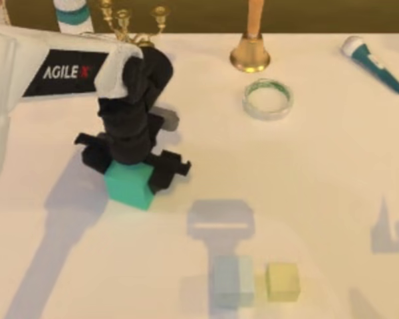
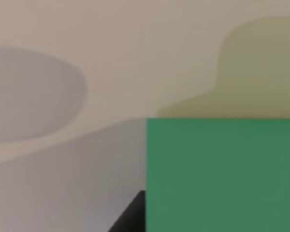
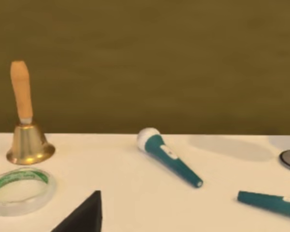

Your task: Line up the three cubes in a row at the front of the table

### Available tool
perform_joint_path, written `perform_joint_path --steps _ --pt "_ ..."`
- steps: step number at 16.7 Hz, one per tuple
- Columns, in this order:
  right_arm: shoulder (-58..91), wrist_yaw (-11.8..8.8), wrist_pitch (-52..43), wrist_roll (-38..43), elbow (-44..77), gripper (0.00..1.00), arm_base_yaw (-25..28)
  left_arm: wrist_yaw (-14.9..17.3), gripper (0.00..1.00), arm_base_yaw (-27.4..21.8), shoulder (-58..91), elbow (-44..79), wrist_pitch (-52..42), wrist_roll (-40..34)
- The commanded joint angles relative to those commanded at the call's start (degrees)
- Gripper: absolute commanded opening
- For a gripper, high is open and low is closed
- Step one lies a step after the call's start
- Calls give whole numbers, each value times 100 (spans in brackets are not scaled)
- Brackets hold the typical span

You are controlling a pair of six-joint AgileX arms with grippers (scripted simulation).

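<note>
The large teal-green cube (image 1: 130, 186) (image 2: 222, 174) is left of the table's (image 1: 332, 179) middle, and my left gripper (image 1: 132, 164) is shut on it from above. One dark fingertip (image 2: 133, 215) presses flat against the cube's side. The pale light-blue cube (image 1: 233, 282) and the small pale yellow cube (image 1: 282, 281) sit side by side, a small gap apart, at the front edge, right of centre. My right gripper is out of the top view. One of its fingertips (image 3: 87, 217) shows far to one side, open, with nothing held.
Along the back stand a brass bell (image 1: 251, 56) (image 3: 28, 145), a clear tape ring (image 1: 267, 98) (image 3: 19, 188), a teal-and-white microphone (image 1: 372, 63) (image 3: 169, 157) and a gold candelabra (image 1: 123, 18). The left arm's white link (image 1: 26, 73) crosses the back left.
</note>
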Motion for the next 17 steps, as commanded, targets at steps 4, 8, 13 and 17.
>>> perform_joint_path --steps 4,8,13,17 --pt "0 0 0 0 0 100 0 -6 0 69 -291 433 -776 -19" --pt "0 0 0 0 0 100 0 -5 0 108 -519 702 -1228 -17" --pt "0 0 0 0 0 100 0 -9 0 27 -551 625 -1205 -93" --pt "0 0 0 0 0 100 0 -22 0 -378 -1063 12 -1114 -942"
